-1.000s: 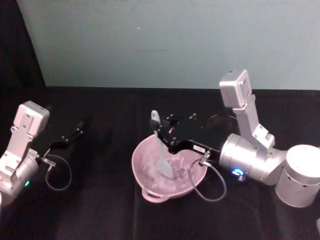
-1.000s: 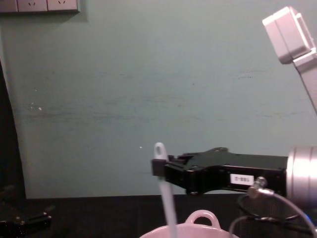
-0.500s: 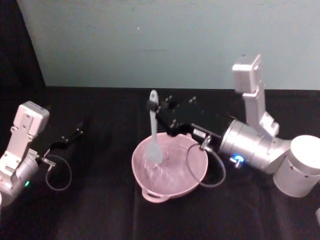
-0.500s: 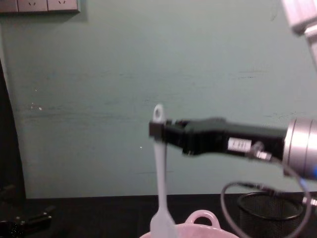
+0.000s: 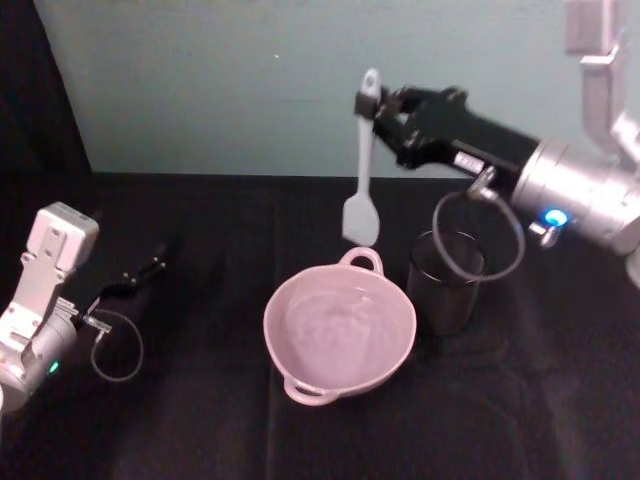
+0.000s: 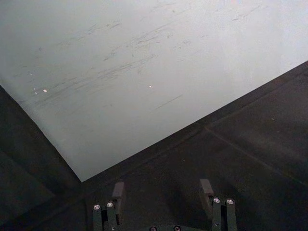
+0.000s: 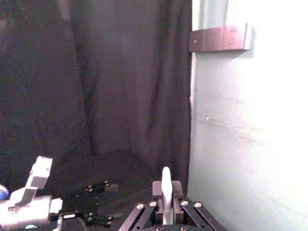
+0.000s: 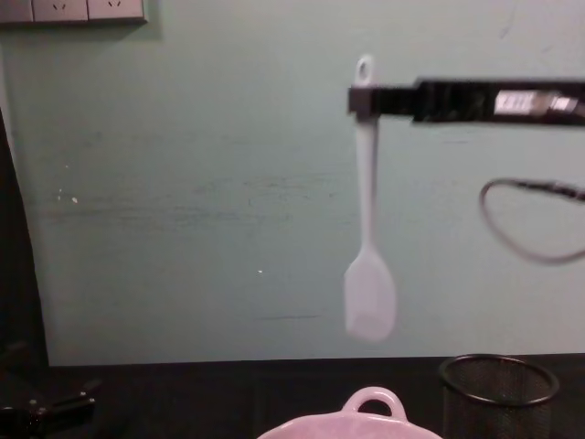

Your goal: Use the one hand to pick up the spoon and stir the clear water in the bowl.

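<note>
The spoon (image 5: pixel 362 160) is held near its handle end by the right claw (image 5: pixel 383 108), hanging upright well above the bowl (image 5: pixel 339 334); the left claw (image 6: pixel 162 192) is parked open, so any further stirring requires lowering.

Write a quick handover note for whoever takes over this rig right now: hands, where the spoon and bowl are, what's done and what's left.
Right hand: shut on the spoon near its handle end, held high; the spoon hangs upright, head down, clear above the bowl, toward its far rim.
Left hand: open, parked low at the left side of the table, holding nothing.
Bowl: on the table in front of the robot, water in it; a black mesh cup stands just to its right.
Done: spoon picked up.
Left: I can't tell from this moment whether stirring is finished; if not, lower the spoon into the water and stir.
</note>
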